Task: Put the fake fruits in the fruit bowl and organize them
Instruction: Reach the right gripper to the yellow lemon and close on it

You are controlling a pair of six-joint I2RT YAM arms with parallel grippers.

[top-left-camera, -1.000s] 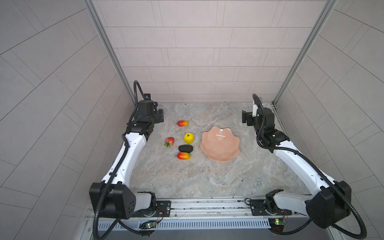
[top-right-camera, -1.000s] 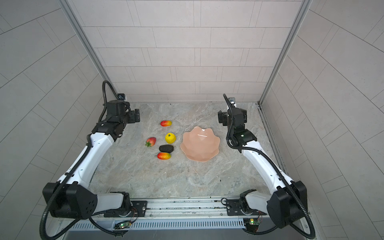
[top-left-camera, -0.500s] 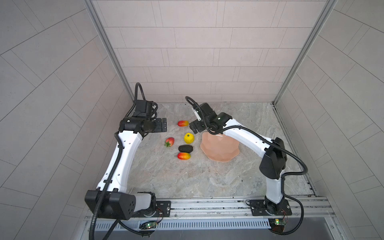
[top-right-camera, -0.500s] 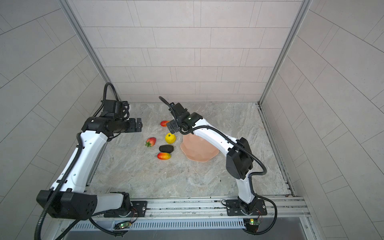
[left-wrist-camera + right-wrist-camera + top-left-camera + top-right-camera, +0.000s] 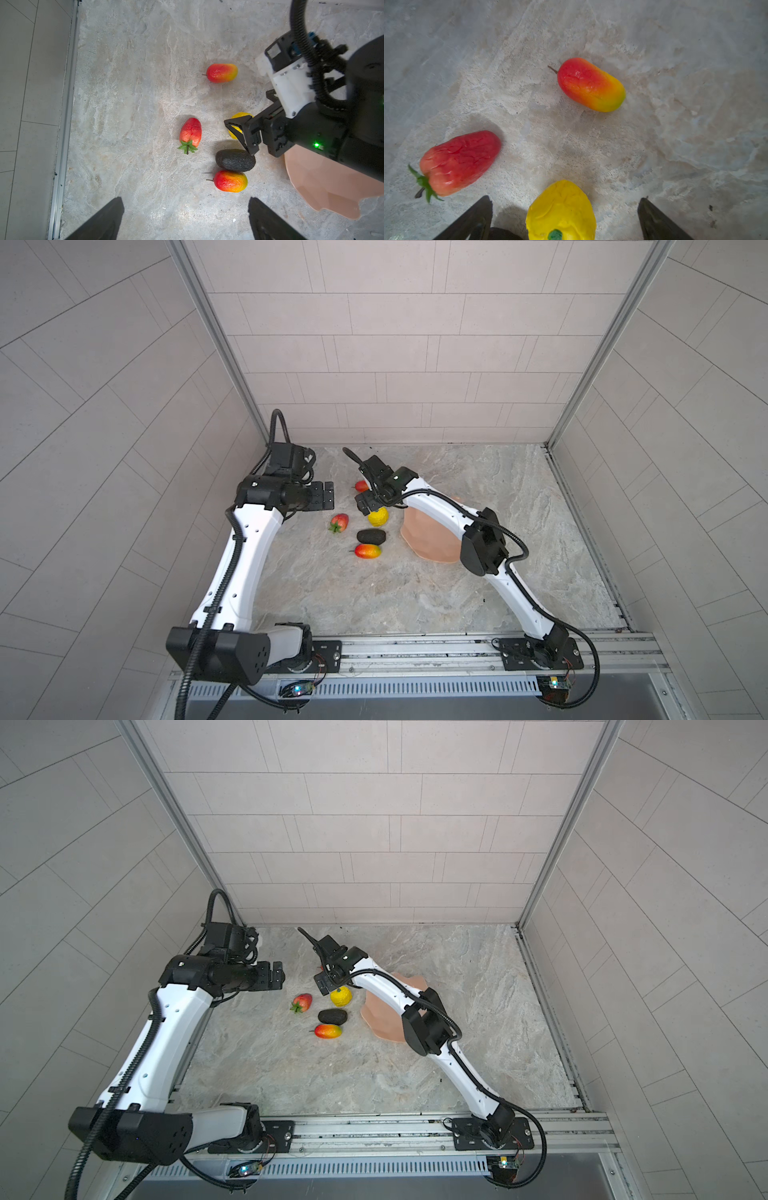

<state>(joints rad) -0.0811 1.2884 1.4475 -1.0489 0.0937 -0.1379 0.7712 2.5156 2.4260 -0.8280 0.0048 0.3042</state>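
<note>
right gripper (image 5: 365,504) (image 5: 565,198): reached across the middle to the fruit cluster and sat low over the citrus, jaws spread wide, gripping nothing
citrus (image 5: 377,517) (image 5: 560,209): sat on the table (image 5: 374,593) between the right gripper's fingers (image 5: 473,220); the right wrist view showed a gap on each side of it
left gripper (image 5: 330,497) (image 5: 185,200): jaws wide apart and empty, held above the table to the left of the fruits and pointing toward them
strawberry (image 5: 340,522) (image 5: 190,132): lay on its side on the table, leftmost of the fruits, near the citrus but apart from it, green leaves toward the camera side in both top views
avocado (image 5: 370,536) (image 5: 235,160): lay on the table just in front of the citrus, between it and the near mango
near mango (image 5: 368,551) (image 5: 230,181): lay on the table just beside the avocado, stem pointing left; whether the two touched could not be told
far mango (image 5: 361,486) (image 5: 591,85): lay toward the back wall, apart from the other fruits, partly hidden behind the right gripper in both top views
bowl (image 5: 428,535) (image 5: 324,187): stood on the table just right of the fruits, partly covered by the right arm (image 5: 436,510); all five fruits lay outside it
</note>
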